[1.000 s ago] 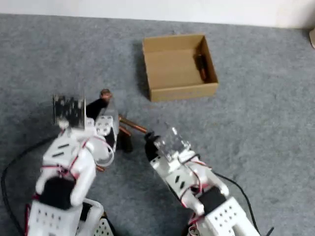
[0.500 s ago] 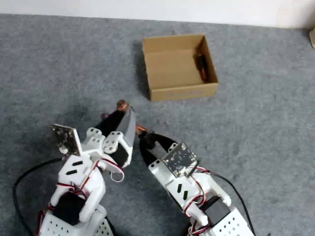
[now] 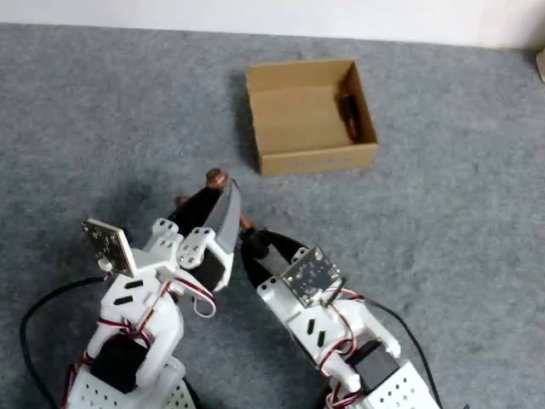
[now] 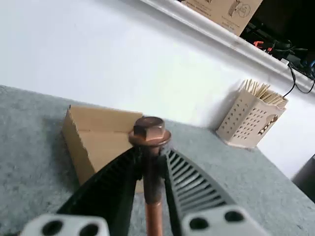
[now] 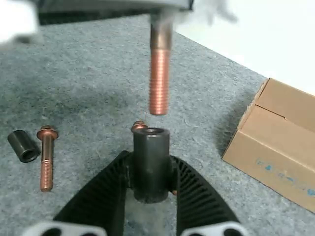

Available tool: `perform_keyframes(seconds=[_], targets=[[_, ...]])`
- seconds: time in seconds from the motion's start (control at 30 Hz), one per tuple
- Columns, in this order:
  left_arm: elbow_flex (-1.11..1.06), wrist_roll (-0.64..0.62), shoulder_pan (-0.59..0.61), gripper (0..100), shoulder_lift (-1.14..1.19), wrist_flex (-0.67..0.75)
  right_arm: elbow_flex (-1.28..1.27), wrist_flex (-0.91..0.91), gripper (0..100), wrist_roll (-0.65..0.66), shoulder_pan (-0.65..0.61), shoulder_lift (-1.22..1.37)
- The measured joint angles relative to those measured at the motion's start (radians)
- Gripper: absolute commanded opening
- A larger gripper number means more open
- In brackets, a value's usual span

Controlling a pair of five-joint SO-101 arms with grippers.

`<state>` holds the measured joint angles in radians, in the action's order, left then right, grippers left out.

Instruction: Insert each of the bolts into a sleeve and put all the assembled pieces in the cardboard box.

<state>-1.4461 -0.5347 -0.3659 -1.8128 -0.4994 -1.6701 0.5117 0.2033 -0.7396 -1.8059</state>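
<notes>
Both arms rise from the near edge of the grey worktop [image 3: 443, 221] and lean in toward each other around its middle. The right pincer [image 5: 151, 164] is clamped on a dark sleeve [image 5: 151, 142], held upright with its bore open to the top. Just above it hangs the copper bolt [image 5: 159, 73], threaded end down, with a clear gap between its tip and the sleeve's mouth. The left pincer [image 4: 151, 151] is clamped on that bolt's shank just under the hex head.

To my eye this is the insertion step: bolt over sleeve, not yet entered. The next move calls for centring the tip over the bore, then lowering it straight. From the right wrist view it looks slightly off-centre, though I cannot judge the depth.

On the worktop beyond the sleeve lie a spare bolt [image 5: 46, 157] and a spare sleeve [image 5: 23, 146], near each other but apart. A further bolt head [image 5: 139, 127] peeps out behind the held sleeve, its shank hidden.

Toward the far edge sits the cardboard box [image 3: 319, 159], with something dark [image 3: 349, 115] against one inner wall. It is probably an assembled piece, but too small to tell. From above, the arms cover the sleeve and the spares.
</notes>
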Motion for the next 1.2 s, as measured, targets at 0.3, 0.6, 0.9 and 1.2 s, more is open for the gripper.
perform_keyframes(seconds=[0.3,0.6,0.9,1.2], targets=[[-0.043,0.000,-0.035,0,-0.002,0.002,0.000,0.002,0.5,0.000,0.000,0.002],[-0.060,-0.006,-0.084,0,-0.002,-0.097,0.000,0.002,0.5,0.000,0.026,-0.002],[-0.150,-0.034,-0.158,0,-0.011,-0.094,0.002,0.002,0.5,-0.002,0.041,0.000],[-0.158,-0.018,-0.118,37,-0.011,-0.094,0.002,0.003,0.5,-0.002,0.046,0.000]])
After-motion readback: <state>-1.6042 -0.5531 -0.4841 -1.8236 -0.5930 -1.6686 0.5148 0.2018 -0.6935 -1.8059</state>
